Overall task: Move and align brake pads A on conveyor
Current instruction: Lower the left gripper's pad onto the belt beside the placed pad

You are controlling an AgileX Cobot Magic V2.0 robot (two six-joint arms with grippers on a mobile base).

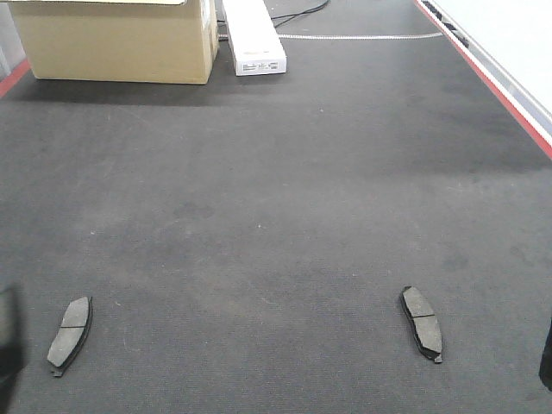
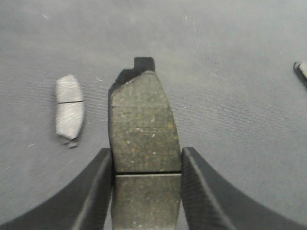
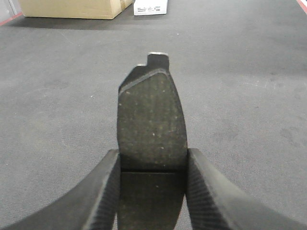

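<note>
While two brake pads lie flat on the conveyor (image 1: 276,216), the other two are each pinched in a gripper. In the front view, one loose pad (image 1: 70,335) rests near the lower left and another loose pad (image 1: 422,323) near the lower right, well apart from each other, both long ways roughly up the belt and tilted slightly toward one another. Each is a curved dark grey oblong with a thin groove across its middle and a darker plate showing along one edge.

From the left wrist camera, the left gripper (image 2: 147,165) has its two black fingers pressed against the long sides of a held pad (image 2: 144,124), right at the groove. That pad's face is rough, brownish grey and speckled, with a small square tab at its far end. A loose pad lies on the belt to its left, and the tip of another pad, probably, peeks in at the right edge.

The right gripper (image 3: 152,165) clamps its own pad (image 3: 151,120) the same way, at the groove; this one looks darker, with the same tab.

A cardboard box (image 1: 116,39) and a white carton (image 1: 254,36) sit at the belt's far end.
</note>
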